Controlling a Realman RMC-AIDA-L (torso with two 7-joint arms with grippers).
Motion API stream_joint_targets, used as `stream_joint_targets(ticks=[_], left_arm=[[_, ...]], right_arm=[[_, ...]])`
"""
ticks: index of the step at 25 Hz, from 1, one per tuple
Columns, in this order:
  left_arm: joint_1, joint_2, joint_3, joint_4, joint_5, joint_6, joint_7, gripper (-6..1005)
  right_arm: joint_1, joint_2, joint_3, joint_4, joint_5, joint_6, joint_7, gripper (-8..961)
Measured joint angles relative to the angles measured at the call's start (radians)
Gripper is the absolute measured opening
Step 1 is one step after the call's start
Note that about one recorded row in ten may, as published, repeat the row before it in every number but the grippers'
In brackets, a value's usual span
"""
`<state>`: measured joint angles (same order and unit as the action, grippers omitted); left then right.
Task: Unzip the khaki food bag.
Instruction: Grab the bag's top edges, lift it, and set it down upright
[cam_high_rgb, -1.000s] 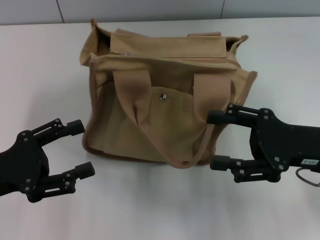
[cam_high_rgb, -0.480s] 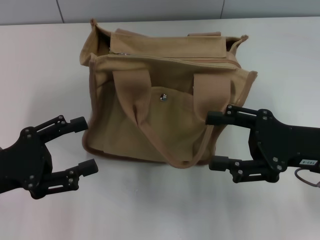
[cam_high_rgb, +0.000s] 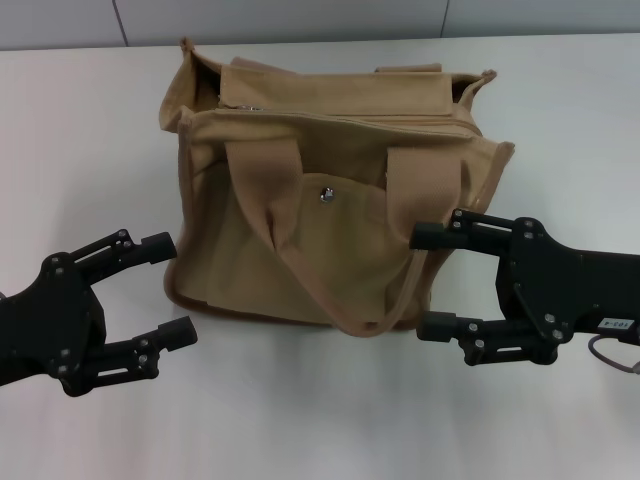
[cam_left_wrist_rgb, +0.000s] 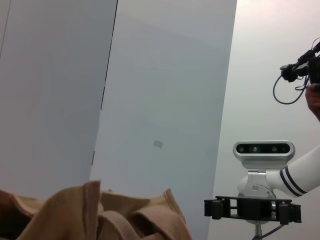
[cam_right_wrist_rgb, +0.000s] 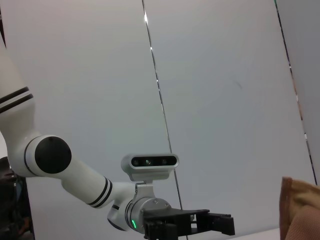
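Standing upright on the white table (cam_high_rgb: 560, 110), the khaki food bag (cam_high_rgb: 330, 190) fills the middle of the head view, its front pocket with the silver snap (cam_high_rgb: 325, 195) turned toward the robot and one wide strap handle (cam_high_rgb: 345, 250) drooping down over that pocket. The second handle (cam_high_rgb: 330, 85) is behind the bag.

The left gripper (cam_high_rgb: 178, 288) hovers low at the bag's left bottom corner, its two fingers spread wide with nothing between them; the upper fingertip sits just beside the bag's side wall, and whether it touches cannot be told. The right gripper (cam_high_rgb: 428, 280) is at the bag's right front corner, also spread wide and holding nothing. Its upper finger overlaps the bag's right edge near the handle's base, while the lower finger lies just off the bottom loop of the handle.

From the left wrist view, only the bag's top edge and folded straps show in front of a pale wall (cam_left_wrist_rgb: 165, 90), with the right gripper farther off. The drooping front handle lies between the grippers and the bag's closed top.
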<state>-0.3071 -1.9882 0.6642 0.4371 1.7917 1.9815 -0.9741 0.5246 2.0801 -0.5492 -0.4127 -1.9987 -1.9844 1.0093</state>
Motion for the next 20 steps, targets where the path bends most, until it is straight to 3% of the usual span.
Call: stream_joint_targets(ticks=[20], left_arm=[[-0.009,-0.004,0.000,0.000,0.000,-0.004,0.001,812]], right_arm=[[0.002,0.001,-0.015,0.000,0.001,-0.001,0.000,827]])
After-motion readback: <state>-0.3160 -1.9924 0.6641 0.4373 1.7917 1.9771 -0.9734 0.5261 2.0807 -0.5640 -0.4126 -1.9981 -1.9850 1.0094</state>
